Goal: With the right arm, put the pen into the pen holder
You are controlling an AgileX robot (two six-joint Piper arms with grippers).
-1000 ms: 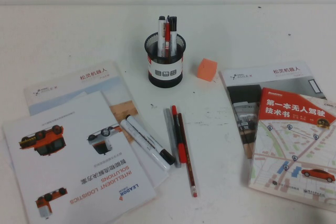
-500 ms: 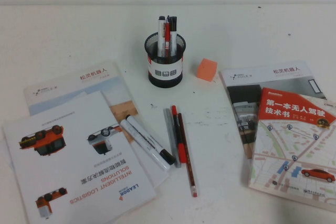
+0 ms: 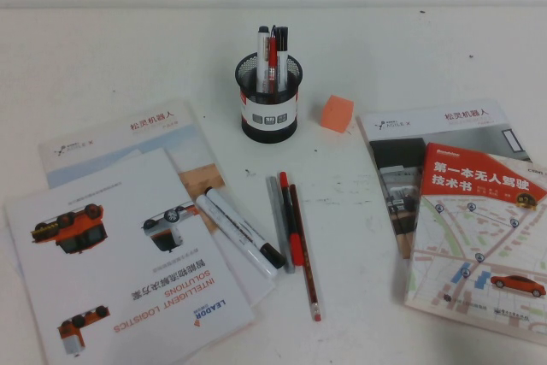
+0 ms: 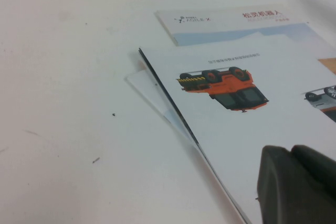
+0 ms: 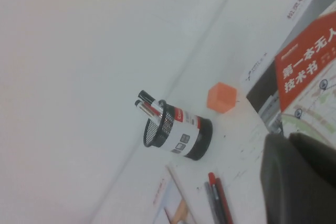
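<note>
- The white table (image 3: 410, 57) carries everything, and neither of my arms reaches into the high view.
- On my left lie overlapping logistics brochures (image 3: 120, 254) printed with orange vehicles; my left gripper (image 4: 299, 184) hangs just above their corner, only a dark lump showing in its wrist view, and its fingers are closed.
- On my right a red-covered book about driverless cars (image 3: 483, 237) lies over a grey brochure (image 3: 427, 138). My right gripper (image 5: 302, 179) is over that side too, again just a dark mass, and it is closed.
- The pen holder (image 3: 269, 96) stands upright toward the far middle of the table, several pens and markers sticking up out of it.
- Two white markers (image 3: 239, 232) lie on the brochure's edge.
- The pen (image 3: 303, 250) lies flat near the table's middle, well apart from the holder, touching a red marker (image 3: 291, 218), which lies beside a grey pen (image 3: 279, 221).
- An orange cube (image 3: 337, 113) sits just right of the holder.
</note>
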